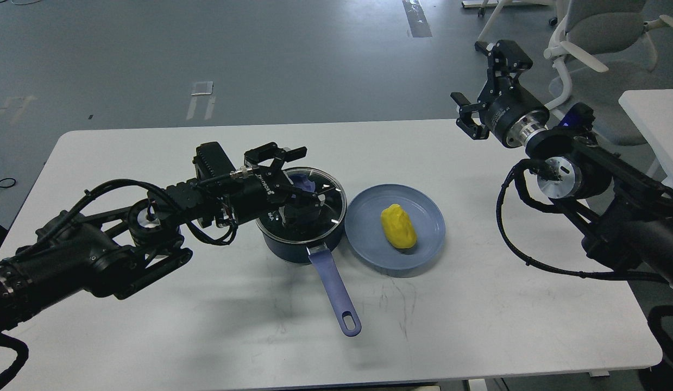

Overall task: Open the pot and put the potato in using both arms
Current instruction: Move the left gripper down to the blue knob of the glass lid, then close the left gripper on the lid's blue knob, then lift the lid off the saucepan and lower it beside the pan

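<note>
Glass lid (309,191) still on pot (301,217); left claw (293,182) over its knob, closure unclear. Right claw (485,92) spread, idle, well right of pot; potato (398,226) awaits on plate (369,244).

The pot (293,247) is dark navy, its long handle (336,293) periwinkle blue, and its clear glass lid (328,198) carries a blue knob (302,183). To its right, the bright yellow potato (398,226) lies on a light blue plate (423,247). The table (151,336) is white with faint grey scuffs. Both arms are black with silver joint rings.
</note>
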Controlling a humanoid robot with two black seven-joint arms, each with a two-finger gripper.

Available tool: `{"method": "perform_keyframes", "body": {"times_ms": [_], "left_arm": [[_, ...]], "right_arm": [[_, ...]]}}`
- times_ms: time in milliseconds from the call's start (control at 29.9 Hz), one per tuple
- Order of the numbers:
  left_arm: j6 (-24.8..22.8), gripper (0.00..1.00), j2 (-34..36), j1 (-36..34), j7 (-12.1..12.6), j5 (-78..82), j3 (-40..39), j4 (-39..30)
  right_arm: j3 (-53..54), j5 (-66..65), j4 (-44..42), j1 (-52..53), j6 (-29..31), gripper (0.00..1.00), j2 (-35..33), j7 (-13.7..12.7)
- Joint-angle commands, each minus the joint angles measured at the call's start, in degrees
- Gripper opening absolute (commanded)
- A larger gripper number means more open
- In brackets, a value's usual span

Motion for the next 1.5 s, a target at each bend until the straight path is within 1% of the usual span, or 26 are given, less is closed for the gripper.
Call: {"method": "perform_keyframes", "body": {"times_ms": [0, 334, 501, 735, 1103, 1470], "left_arm": [[0.2, 0.98, 0.0, 0.0, 0.0, 0.0, 0.0, 0.0], [0.5, 0.98, 0.6, 0.4, -0.1, 0.0, 1.6, 0.9], [2.6, 0.98, 0.1, 0.9, -0.2, -0.1, 2.6, 3.4], [3.4, 0.98, 0.0, 1.2, -0.2, -0.1, 2.7, 3.8], [3.4, 0.98, 0.1, 1.9, -0.2, -0.6, 2.9, 4.0], [3.3, 0.97, -0.2, 2.6, -0.1, -0.8, 2.9, 6.4]], "right_arm": [[-0.2, 0.0, 0.0, 0.0, 0.0, 1.0, -0.1, 0.0], [-0.1, 0.0, 0.0, 0.2, -0.4, 1.0, -0.1, 0.0], [-0.1, 0.0, 0.0, 0.1, -1.0, 1.0, -0.2, 0.0], [-0.2, 0.0, 0.1, 0.0, -1.1, 1.0, -0.4, 0.0], [-0.5, 0.0, 0.1, -0.2, -1.5, 1.0, -0.4, 0.0], [-0.7, 0.0, 0.0, -0.6, -1.5, 1.0, -0.7, 0.0]]}}
